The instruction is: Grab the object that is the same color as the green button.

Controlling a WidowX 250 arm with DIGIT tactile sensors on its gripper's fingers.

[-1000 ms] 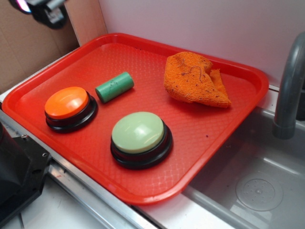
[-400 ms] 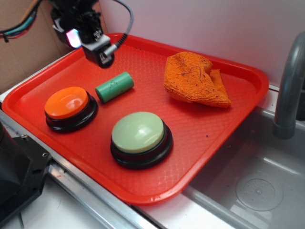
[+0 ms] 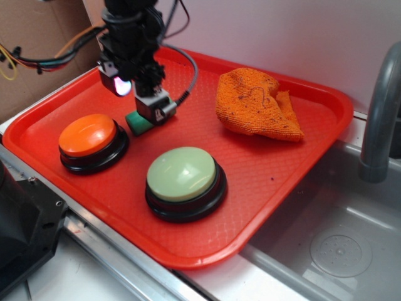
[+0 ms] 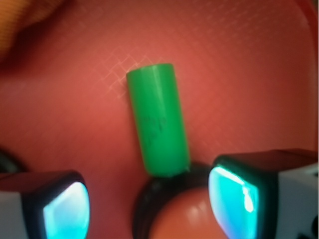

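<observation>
The gripper (image 3: 145,103) has been brought down from the upper left of the frame and is now held directly over the cylinder (image 3: 138,122), most of which is hidden behind it in the exterior view. In the wrist view the cylinder (image 4: 158,119) is seen lying flat on the red tray (image 4: 249,74), at the centre of the frame, with the two fingers (image 4: 239,194) spread wide apart at the lower corners — nothing is gripped. The cylinder lies just right of the orange button (image 3: 89,136), above the green button (image 3: 182,174). An orange cloth (image 3: 254,103) rests toward the tray's upper right, beside a grey sink (image 3: 338,238).
</observation>
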